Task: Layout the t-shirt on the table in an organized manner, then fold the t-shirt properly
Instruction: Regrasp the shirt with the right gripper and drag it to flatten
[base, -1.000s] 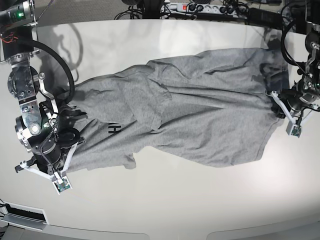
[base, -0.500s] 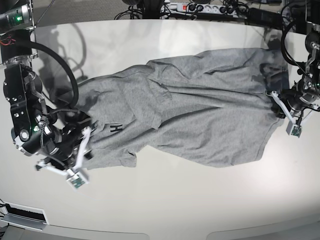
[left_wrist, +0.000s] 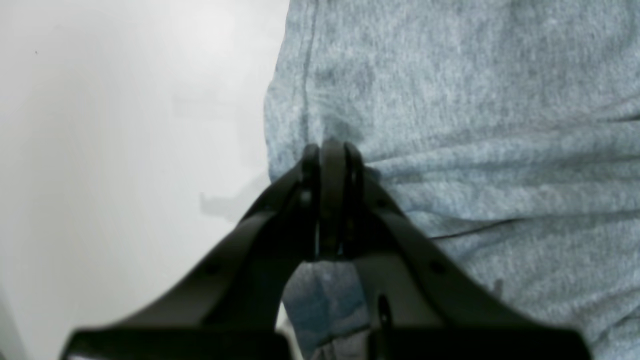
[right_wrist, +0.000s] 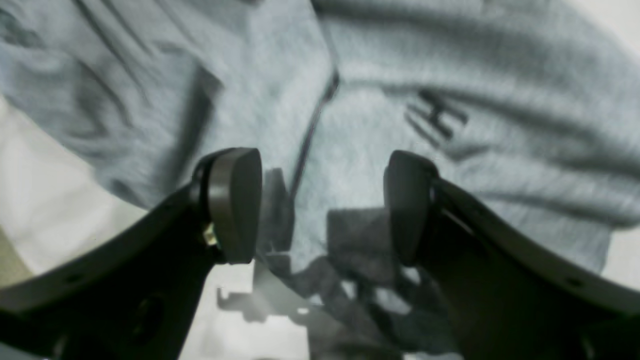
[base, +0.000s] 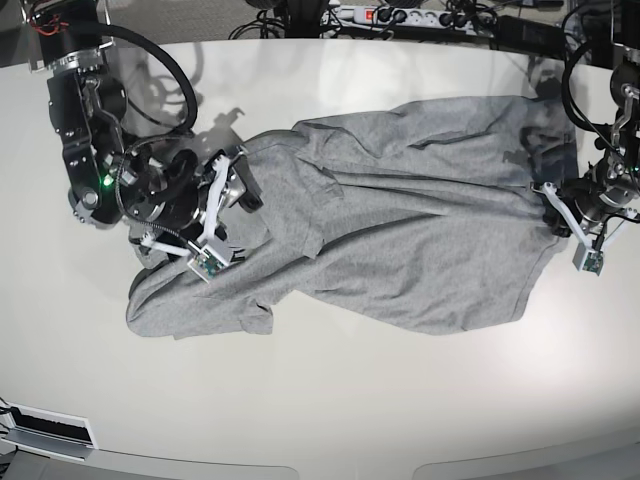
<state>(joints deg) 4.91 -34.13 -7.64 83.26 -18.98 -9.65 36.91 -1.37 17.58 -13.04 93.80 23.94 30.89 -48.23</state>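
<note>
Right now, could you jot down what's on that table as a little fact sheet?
t-shirt: grey, rumpled, spread unevenly
table: glossy off-white, shirt lies on it
left end effector: shut, pinching the shirt's hemmed edge
right end effector: open, nothing between the jaws, above the shirt's other end
lettering: a black H shows, the rest hidden in folds

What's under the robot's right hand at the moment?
Under the open right hand lies wrinkled grey t-shirt fabric, a seam and a black letter H showing. The table shows only beside it; directly beneath, cloth covers it.
</note>
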